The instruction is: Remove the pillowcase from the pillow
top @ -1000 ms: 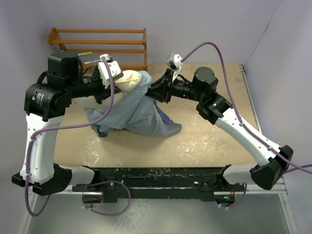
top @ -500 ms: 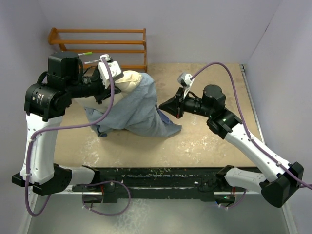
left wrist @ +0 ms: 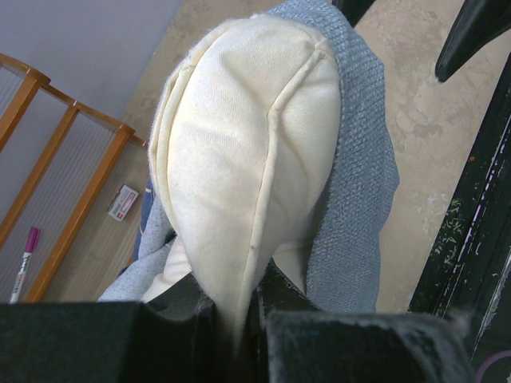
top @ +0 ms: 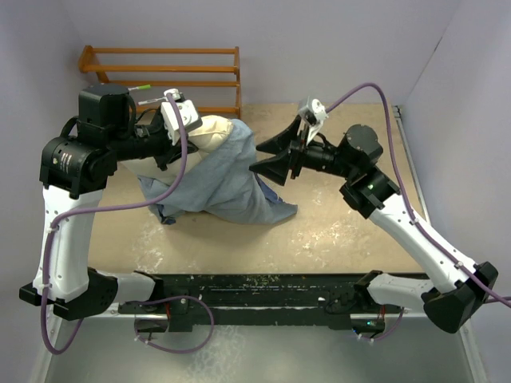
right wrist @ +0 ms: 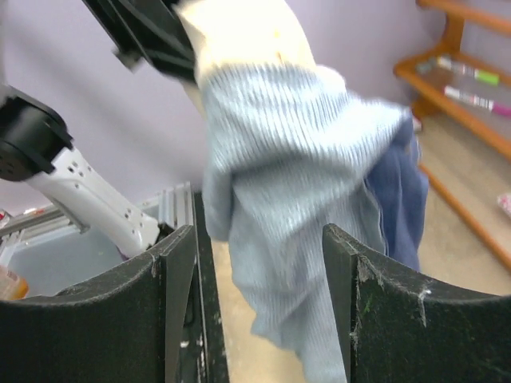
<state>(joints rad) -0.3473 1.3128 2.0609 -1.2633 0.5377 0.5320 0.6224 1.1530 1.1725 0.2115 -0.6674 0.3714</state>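
My left gripper [top: 192, 134] is shut on a corner of the cream-white pillow [top: 209, 130] and holds it up off the table; its jaws pinch the cream cloth [left wrist: 239, 183] in the left wrist view. The pillowcase [top: 219, 179], pale blue-grey inside out, hangs from the pillow's lower part down to the table, and wraps the pillow's side [left wrist: 359, 183]. My right gripper [top: 270, 155] is open and empty, close to the pillowcase's right side. In the right wrist view the hanging pillowcase [right wrist: 279, 207] lies ahead between the open fingers, with the pillow [right wrist: 239, 36] above.
A wooden rack [top: 160, 72] stands against the back wall, with a marker [left wrist: 24, 263] by it and a small white eraser [left wrist: 124, 202] on the table. The black front rail [top: 255, 291] runs along the table's near edge.
My right gripper let go near the pillowcase's top, pulled back to the right, then opened wide and came back toward the pillowcase's right side. The left arm has not moved.
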